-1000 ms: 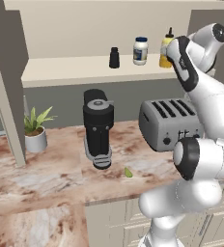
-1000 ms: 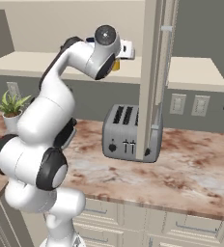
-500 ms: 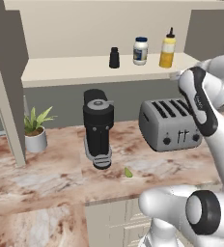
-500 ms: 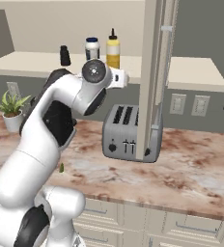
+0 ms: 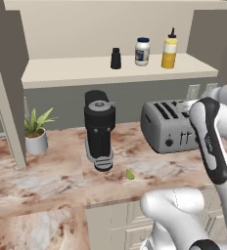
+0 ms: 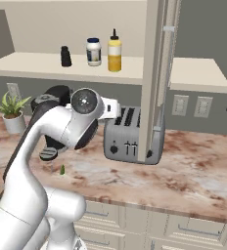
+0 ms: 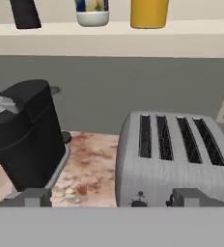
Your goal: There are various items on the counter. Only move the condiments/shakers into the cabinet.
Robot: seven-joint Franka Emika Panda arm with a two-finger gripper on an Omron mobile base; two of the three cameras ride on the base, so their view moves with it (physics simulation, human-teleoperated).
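On the cream shelf board (image 5: pixel 86 72) of the cabinet stand the short black shaker (image 5: pixel 116 58), the white jar with dark blue lid (image 5: pixel 143 51) and the yellow squeeze bottle (image 5: pixel 170 49), side by side and upright. The right base view has the same row: shaker (image 6: pixel 65 56), jar (image 6: pixel 93 52), bottle (image 6: pixel 115 51). My gripper (image 7: pixel 112 198) is open with nothing between its fingertips (image 7: pixel 34 197). It hangs low over the counter (image 5: pixel 47 185), facing the silver toaster (image 7: pixel 176 154) and the black coffee machine (image 7: pixel 27 135), well below the shelf.
A potted plant (image 5: pixel 36 132) stands at the counter's left. A tiny green piece (image 5: pixel 129 174) lies in front of the coffee machine (image 5: pixel 100 129). The open cabinet door (image 6: pixel 157 78) hangs edge-on in front of the toaster's right part. My arm's forearm and wrist cover part of the coffee machine in the right base view.
My arm has drawn back and down from the shelf, leaving the yellow bottle standing beside the jar. The hand now sits at toaster height.
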